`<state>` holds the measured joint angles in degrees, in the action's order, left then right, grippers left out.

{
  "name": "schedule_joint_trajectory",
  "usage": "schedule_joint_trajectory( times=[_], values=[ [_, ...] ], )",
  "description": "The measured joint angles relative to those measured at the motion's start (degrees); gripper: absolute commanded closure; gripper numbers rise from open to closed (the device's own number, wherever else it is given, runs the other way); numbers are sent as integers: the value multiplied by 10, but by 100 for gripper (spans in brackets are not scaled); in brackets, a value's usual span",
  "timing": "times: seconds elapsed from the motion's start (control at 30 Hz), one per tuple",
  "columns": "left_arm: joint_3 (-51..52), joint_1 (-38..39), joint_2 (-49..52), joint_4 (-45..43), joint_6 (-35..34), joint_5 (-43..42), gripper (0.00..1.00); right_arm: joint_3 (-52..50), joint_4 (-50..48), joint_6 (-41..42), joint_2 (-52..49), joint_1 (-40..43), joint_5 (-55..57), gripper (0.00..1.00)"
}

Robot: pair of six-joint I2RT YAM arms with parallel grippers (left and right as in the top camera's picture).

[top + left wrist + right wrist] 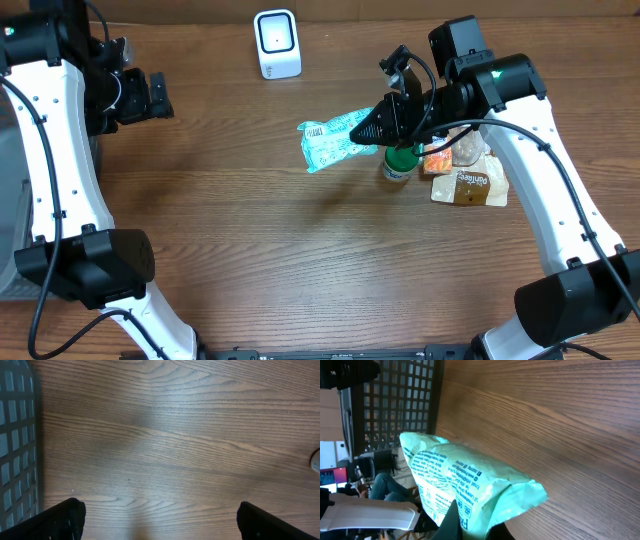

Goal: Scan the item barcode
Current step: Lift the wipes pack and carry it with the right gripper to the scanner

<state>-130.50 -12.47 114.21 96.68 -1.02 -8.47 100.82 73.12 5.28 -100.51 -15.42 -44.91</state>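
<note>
A mint-green snack packet [335, 140] with a white barcode label on its left end hangs above the table's middle. My right gripper [372, 130] is shut on its right end. In the right wrist view the packet [460, 477] fills the lower left, pinched at its crimped edge by my gripper [477, 527]. The white scanner [277, 43] stands upright at the back of the table, beyond the packet. My left gripper [160, 95] stays at the far left, open and holding nothing. In the left wrist view its fingers [65, 520] stand wide apart over bare wood.
Under the right arm stand a green-capped bottle [398, 163], a brown packet [468, 186], an orange packet [437, 160] and a clear bag [468, 150]. A grey plastic basket [15, 435] sits at the table's left edge.
</note>
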Motion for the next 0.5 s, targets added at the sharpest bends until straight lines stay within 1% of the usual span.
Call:
schedule_joint_trajectory(
  times=[0.13,0.27,0.33,0.4,0.5],
  values=[
    [0,0,0,0,0,0,0,0,0,3,0,0,7,96],
    [0,0,0,0,0,0,0,25,16,17,-6,-1,54,96],
    [0,0,0,0,0,0,0,70,23,26,-17,-3,90,96],
    [0,0,0,0,0,0,0,136,21,36,-36,-10,135,96],
    [0,0,0,0,0,0,0,224,-10,41,-62,-33,221,96]
  ],
)
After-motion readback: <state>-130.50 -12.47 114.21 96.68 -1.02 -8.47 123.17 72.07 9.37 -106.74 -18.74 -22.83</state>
